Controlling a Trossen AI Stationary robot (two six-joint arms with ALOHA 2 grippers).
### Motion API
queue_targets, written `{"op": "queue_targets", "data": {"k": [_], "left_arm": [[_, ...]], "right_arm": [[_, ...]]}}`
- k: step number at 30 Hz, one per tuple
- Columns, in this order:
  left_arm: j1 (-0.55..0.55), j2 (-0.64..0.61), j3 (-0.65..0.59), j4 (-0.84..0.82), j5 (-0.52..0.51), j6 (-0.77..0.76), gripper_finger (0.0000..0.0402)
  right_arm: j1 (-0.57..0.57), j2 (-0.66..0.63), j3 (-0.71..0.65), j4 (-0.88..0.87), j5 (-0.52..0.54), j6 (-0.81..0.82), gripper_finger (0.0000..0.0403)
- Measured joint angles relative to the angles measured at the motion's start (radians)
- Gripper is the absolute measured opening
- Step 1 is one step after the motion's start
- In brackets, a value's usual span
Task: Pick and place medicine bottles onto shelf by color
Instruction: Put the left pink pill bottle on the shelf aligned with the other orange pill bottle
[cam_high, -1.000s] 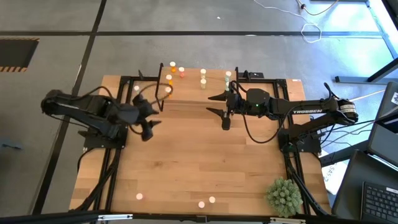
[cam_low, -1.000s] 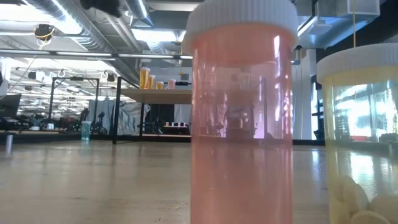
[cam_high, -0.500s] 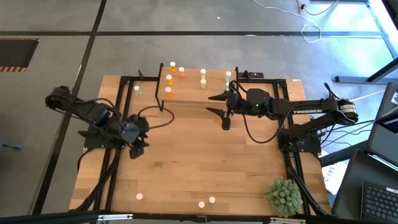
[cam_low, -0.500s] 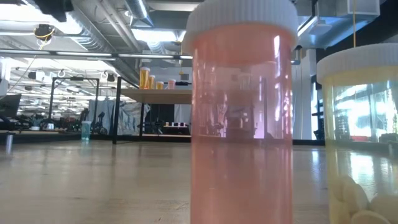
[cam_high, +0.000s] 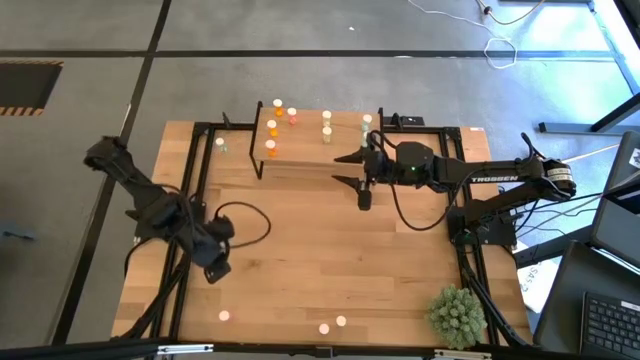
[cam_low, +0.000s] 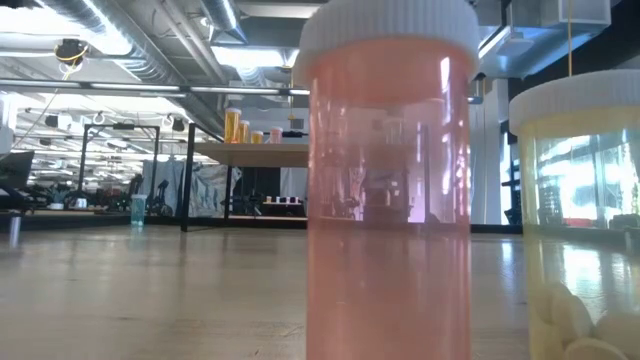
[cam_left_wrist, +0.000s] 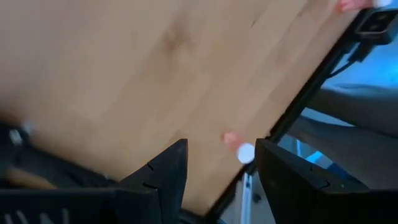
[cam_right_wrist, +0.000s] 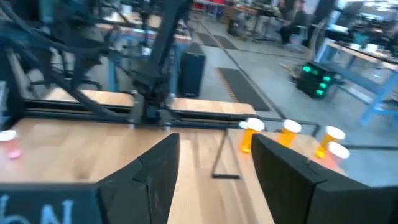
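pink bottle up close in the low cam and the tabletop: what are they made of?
Pink bottle: looks like translucent tinted plastic, glossy; the room shows through it and it carries highlights. Its white ribbed cap looks like opaque plastic. Tabletop: light wood planks, probably butcher block, with visible strips and a satin sheen.

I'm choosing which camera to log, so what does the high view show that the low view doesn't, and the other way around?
Only the high view: both arms, the left end effector open over bare table, the right end effector open beside the shelf, and the plant. Only the low view: a close look at a pink bottle and a yellow bottle holding pills. Both: the shelf with orange bottles on it.
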Motion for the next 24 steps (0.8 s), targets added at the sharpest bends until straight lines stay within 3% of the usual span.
{"op": "queue_targets", "data": {"k": [4, 8, 11, 20, 24], "left_arm": [[-0.054, 0.054, 0.0, 0.001, 0.034, -0.148, 0.0181], [-0.106, 0.117, 0.0, 0.03, 0.069, -0.201, 0.0181], [-0.144, 0.164, 0.0, 0.074, 0.074, -0.209, 0.0181], [-0.234, 0.284, 0.0, 0.182, 0.074, -0.319, 0.0181], [-0.258, 0.326, 0.0, 0.231, 0.072, -0.334, 0.0181]], "right_arm": [[0.0, 0.0, 0.0, -0.003, -0.227, -0.046, 0.0202], [0.0, -0.002, 0.004, -0.011, -0.42, -0.024, 0.0202], [0.0, -0.002, 0.045, -0.094, -0.436, 0.029, 0.0202], [0.009, -0.002, 0.253, -0.536, -0.405, -0.05, 0.0202], [0.008, -0.002, 0.31, -0.649, -0.402, -0.055, 0.0202]]}}
